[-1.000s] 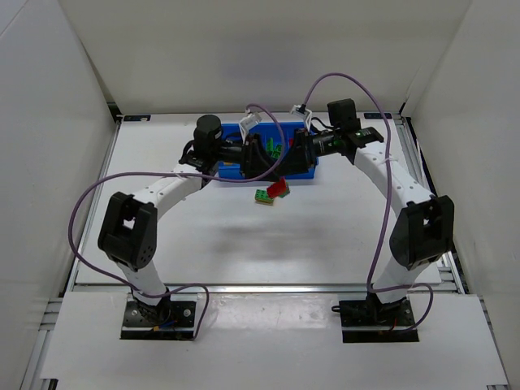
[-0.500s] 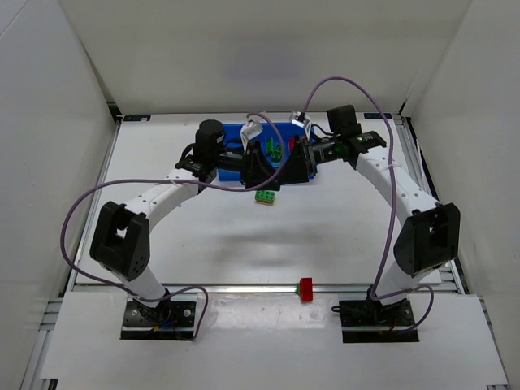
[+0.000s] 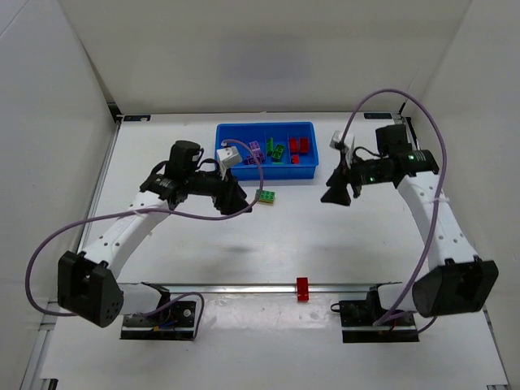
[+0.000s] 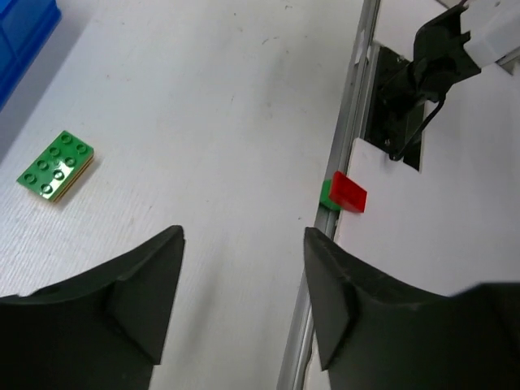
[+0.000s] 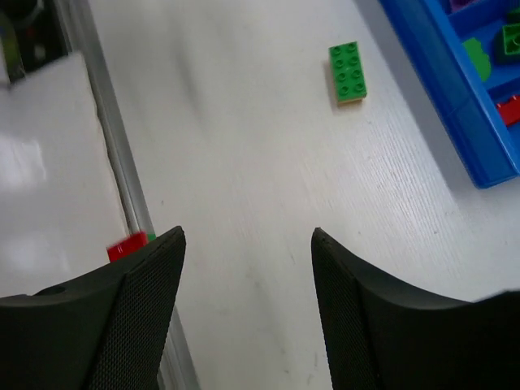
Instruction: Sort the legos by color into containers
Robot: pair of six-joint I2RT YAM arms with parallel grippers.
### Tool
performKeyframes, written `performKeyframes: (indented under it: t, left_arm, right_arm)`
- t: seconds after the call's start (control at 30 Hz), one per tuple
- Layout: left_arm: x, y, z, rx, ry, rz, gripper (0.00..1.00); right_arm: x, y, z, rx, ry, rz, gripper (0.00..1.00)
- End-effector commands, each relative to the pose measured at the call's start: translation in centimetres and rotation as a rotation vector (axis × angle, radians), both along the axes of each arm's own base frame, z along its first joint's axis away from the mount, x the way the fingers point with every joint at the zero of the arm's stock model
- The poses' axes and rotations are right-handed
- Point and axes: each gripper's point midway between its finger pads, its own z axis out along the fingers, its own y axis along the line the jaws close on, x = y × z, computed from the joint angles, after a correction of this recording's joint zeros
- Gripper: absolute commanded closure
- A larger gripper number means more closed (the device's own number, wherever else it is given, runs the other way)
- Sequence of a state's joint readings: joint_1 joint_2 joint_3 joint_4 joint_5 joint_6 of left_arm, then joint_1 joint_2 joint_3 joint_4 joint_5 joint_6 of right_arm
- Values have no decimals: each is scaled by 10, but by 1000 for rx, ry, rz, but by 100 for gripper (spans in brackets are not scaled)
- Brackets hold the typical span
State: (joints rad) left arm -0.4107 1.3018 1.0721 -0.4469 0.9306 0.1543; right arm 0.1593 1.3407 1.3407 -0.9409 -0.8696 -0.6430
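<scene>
While clear of the blue tray (image 3: 284, 176), left pincer (image 4: 242, 244) and right pincer (image 5: 248, 244) both half-open, empty.

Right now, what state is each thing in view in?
left gripper, open, empty
right gripper, open, empty
green brick, flat on the table just in front of the tray, unsorted
red brick, at the table's near edge, unsorted
tray, partly filled
sorted bricks, in the tray, grouped by colour
</scene>
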Motion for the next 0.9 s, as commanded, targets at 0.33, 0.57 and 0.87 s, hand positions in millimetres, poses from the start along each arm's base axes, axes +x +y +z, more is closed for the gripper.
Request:
performKeyframes:
  t: [0.33, 0.57, 0.87]
  left_arm:
    - [-7, 32, 25, -72, 105, -19, 13]
    - [11, 37, 27, -82, 145, 19, 12]
    - [23, 47, 27, -110, 176, 43, 11]
  right_arm:
    - [-151, -40, -74, -264, -820, 1050, 37]
    - [-166, -24, -100, -207, -1054, 1390, 38]
    - [-191, 16, -109, -60, -974, 1610, 39]
